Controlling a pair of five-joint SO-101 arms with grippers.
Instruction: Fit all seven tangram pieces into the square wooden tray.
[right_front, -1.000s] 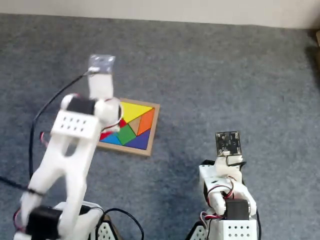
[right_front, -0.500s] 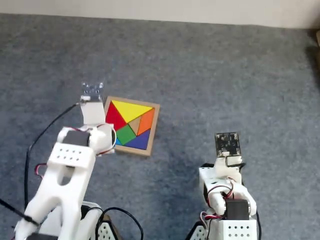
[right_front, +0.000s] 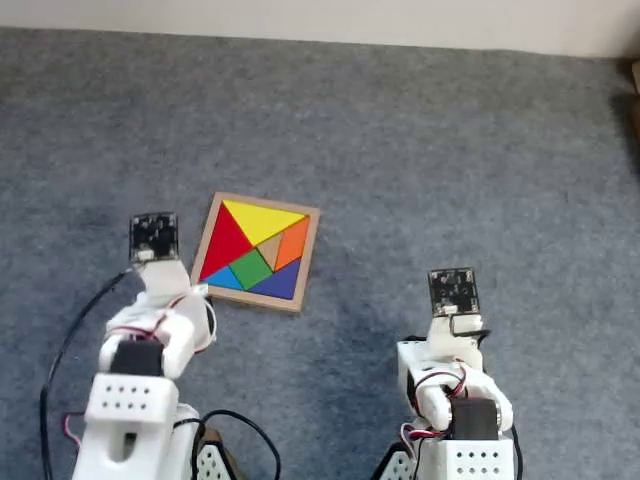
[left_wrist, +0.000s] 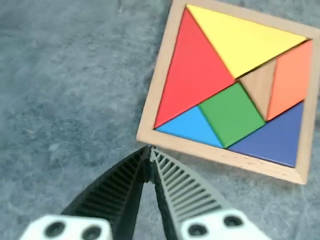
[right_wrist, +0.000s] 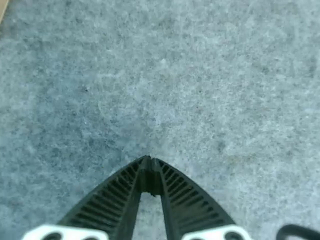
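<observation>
Tray (left_wrist: 162, 70) sits full, left jaws closed just beside its edge.

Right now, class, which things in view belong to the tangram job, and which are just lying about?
Job: wooden tray; red triangle; yellow triangle; green square; orange piece; tan triangle; light blue triangle; dark blue triangle.
Lying about: grey carpet; pale strip at the far edge.

You are looking at grey carpet (right_front: 450, 150) spreading under everything; pale strip (right_front: 320, 20) running along its far edge; brown object (right_front: 635, 82) poking in at high view's right edge.
</observation>
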